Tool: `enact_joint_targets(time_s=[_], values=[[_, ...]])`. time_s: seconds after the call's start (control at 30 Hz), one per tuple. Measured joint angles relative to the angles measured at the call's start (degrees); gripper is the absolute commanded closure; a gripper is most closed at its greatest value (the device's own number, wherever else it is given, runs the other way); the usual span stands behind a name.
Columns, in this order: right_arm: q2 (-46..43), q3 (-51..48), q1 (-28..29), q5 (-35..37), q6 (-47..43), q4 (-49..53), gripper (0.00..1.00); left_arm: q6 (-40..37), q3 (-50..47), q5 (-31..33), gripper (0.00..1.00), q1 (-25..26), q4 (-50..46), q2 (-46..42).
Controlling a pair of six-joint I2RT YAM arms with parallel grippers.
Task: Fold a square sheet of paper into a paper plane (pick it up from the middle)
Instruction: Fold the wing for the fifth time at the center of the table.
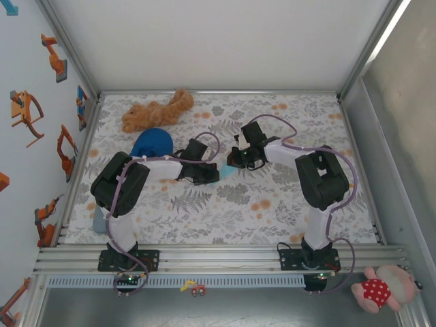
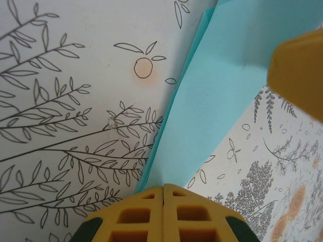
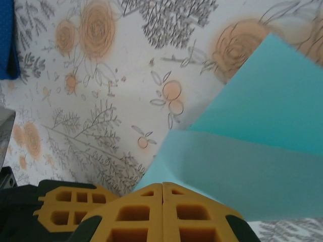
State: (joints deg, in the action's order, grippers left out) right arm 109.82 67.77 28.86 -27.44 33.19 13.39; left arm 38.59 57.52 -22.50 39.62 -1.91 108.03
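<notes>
Mid-fold, by the look of it: sheet of paper [image 1: 228,174] at the middle of the table [image 1: 286,218], stretched between the two grippers and already doubled over, one flap raised off the flowered cloth in the right wrist view.

Left gripper [image 2: 163,189]: fingers pressed together, apparently nipping the narrow end of the sheet. Right gripper [image 3: 162,185]: fingers likewise together, seemingly clamped on the edge where the raised flap begins.

To do it well:
- Keep both pinches firm; thin paper slips and tears easily.
- Move the two ends together, with no pulling apart, so as not to rip along the fold.
- Line the edges up before pressing down; a skewed crease likely spoils the dart shape.
- Lay the flap flat, then rub along the fold with closed fingertips.
- Stay well apart from the blue dome [image 1: 151,143] behind the left arm.

Count:
- One sheet of paper.
- Two grippers.
- One blue dome.
- Two plush toys: a brown one [image 1: 157,109] at the far side, a pink one [image 1: 381,289] off the table at the near right.
</notes>
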Motion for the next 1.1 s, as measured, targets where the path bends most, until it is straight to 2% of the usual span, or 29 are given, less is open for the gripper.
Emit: enact_joint_targets(time_s=[0.27,0.43,0.73,1.1], values=[[0.48,-1.64,3.5,-0.13,1.49,-1.51,0.99,0.31,0.0,-0.04,0.97,-0.02,0.24,0.15],[1.42,-2.6,3.52,1.7,1.49,-2.34,1.0,0.79,-0.04,-0.02,0.97,-0.07,0.24,0.15],[0.98,-6.54,1.64,0.52,1.53,-8.26,1.0,2.21,-1.95,-0.7,0.98,-0.28,3.87,0.13],[-0.46,-10.73,-3.91,-1.01,1.95,-13.99,1.0,3.39,-4.09,-0.96,0.98,-0.28,8.15,-0.2]])
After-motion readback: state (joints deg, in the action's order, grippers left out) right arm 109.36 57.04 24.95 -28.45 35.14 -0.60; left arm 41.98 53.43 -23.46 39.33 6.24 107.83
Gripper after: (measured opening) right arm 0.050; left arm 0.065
